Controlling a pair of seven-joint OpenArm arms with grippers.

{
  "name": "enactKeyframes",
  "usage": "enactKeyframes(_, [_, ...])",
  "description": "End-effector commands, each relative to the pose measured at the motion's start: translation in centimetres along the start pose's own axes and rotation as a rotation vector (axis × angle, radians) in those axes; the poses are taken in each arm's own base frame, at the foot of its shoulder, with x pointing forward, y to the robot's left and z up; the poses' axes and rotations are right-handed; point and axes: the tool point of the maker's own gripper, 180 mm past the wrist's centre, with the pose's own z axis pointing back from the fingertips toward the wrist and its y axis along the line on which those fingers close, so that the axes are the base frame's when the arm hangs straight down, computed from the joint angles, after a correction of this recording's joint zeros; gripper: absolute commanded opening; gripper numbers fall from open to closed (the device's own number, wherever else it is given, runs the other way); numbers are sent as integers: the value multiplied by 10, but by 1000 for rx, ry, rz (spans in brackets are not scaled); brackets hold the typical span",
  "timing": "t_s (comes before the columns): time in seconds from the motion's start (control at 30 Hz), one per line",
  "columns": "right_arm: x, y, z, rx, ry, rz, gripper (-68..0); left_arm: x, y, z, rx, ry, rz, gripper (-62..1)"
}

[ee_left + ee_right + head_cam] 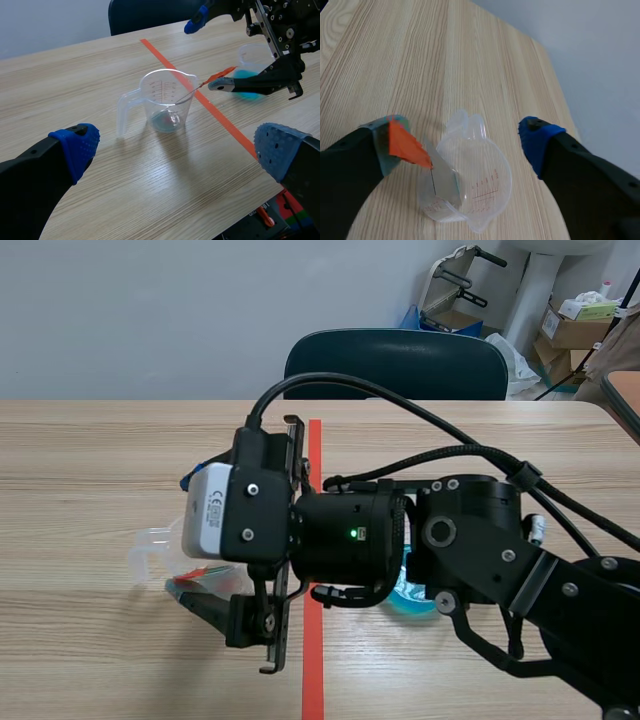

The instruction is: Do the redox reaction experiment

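Observation:
A clear measuring cup (167, 102) with a little blue liquid at its bottom stands left of the red tape line; it also shows in the scene view (150, 550) and under my right gripper (470, 185). A thin metal strip with an orange top end slants into the cup. Its top end lies against one pad of my right gripper (460, 137), whose fingers stand wide apart over the cup (205, 55). A second clear beaker of blue liquid (250, 70) sits behind that gripper. My left gripper (177, 147) is open, short of the cup, holding nothing.
The right arm (480, 560) reaches across the tape line (315, 660) and hides much of the table's middle. A dark chair (395, 365) stands at the far edge. Cardboard boxes (580, 325) are at the back right. The table's near edge (250, 210) lies close under my left gripper.

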Motion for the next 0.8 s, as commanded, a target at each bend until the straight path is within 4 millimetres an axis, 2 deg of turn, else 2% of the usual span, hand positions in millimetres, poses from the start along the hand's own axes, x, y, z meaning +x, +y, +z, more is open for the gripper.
enactKeyframes(0.0, [8,-8,-1,-15,-31,9,-299,4,-2,2,-1,-11,10,14])
enactKeyframes(0.27, [7,-8,1,-17,-31,2,-572,4,-1,2,1,-12,8,14])
enactKeyframes(0.4, [9,-12,4,-35,-48,-42,-658,4,0,2,7,-12,1,14])
enactKeyframes(0.57, [11,-24,4,-70,-61,-154,-669,5,3,0,18,-21,-16,14])
enactKeyframes(0.77, [12,-54,3,-129,-51,-275,-669,9,7,-4,29,-39,-39,14])
